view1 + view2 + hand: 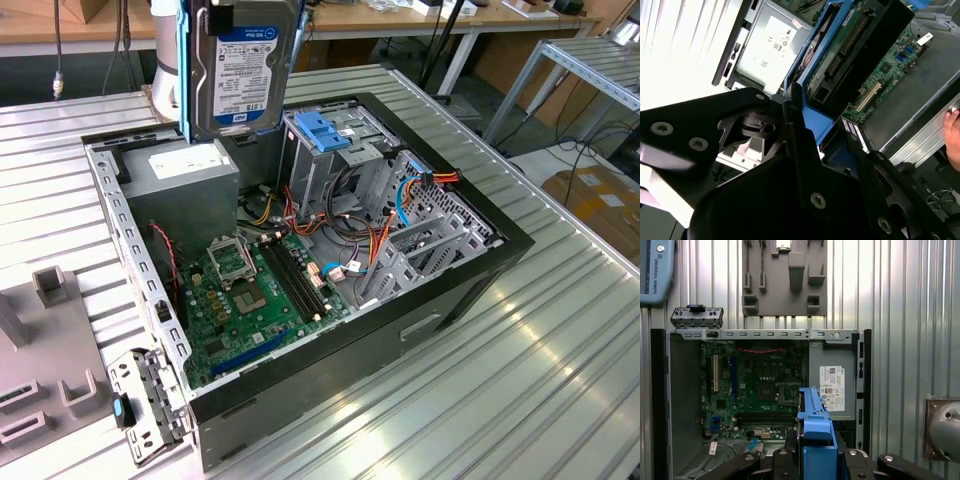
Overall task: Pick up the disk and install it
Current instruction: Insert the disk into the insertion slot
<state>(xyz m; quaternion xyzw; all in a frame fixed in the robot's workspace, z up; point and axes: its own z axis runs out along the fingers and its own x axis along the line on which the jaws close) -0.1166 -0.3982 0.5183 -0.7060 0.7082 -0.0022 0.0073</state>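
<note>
In the exterior view I see the disk (242,70) hanging on edge, label outward, well above the open computer case (505,245) and near the drive cage (325,165). I judge that height is there to clear the chassis walls. In the second wrist view my gripper (815,114) is pinched onto the disk's blue carrier rail (818,128), which spares the circuit board. In the first wrist view the disk sits over the case interior, between the motherboard (760,385) and the power supply (832,387).
</note>
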